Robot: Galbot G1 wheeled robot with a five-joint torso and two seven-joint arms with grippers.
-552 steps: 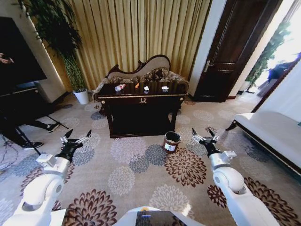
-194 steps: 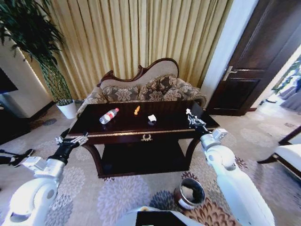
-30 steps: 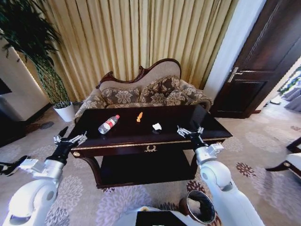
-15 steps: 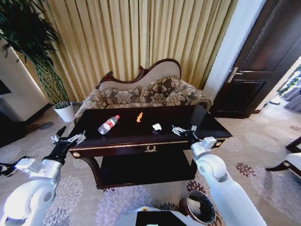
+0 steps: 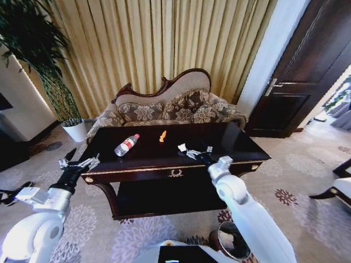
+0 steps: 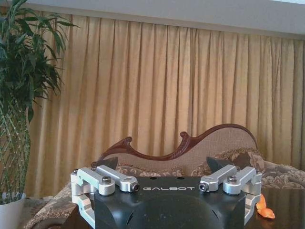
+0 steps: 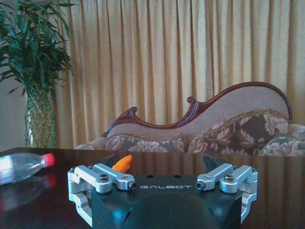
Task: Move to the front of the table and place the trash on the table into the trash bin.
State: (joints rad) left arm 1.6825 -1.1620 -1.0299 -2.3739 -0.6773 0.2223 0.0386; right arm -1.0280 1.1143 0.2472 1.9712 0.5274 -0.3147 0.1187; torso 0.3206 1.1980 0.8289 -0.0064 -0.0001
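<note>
The dark glossy table [image 5: 241,145] stands before me. On it lie the trash: a clear bottle [image 5: 126,145] with a red cap, a small orange piece [image 5: 162,136] and a crumpled white scrap [image 5: 182,147]. My right gripper [image 5: 197,153] is open low over the tabletop, just right of the white scrap, holding nothing. My left gripper [image 5: 77,163] hangs open off the table's front left corner. The right wrist view looks across the tabletop at the bottle [image 7: 24,164] and the orange piece [image 7: 123,163]. The trash bin [image 5: 218,235] stands on the carpet at my lower right, partly behind the right arm.
A carved-back sofa [image 5: 164,109] sits right behind the table, with gold curtains beyond it. A tall potted plant [image 5: 49,71] is at the far left and a dark door [image 5: 307,71] at the right. Patterned carpet lies on both sides of the table.
The right gripper has swung left along the tabletop, from near the right end to beside the white scrap. The left arm has hardly moved.
</note>
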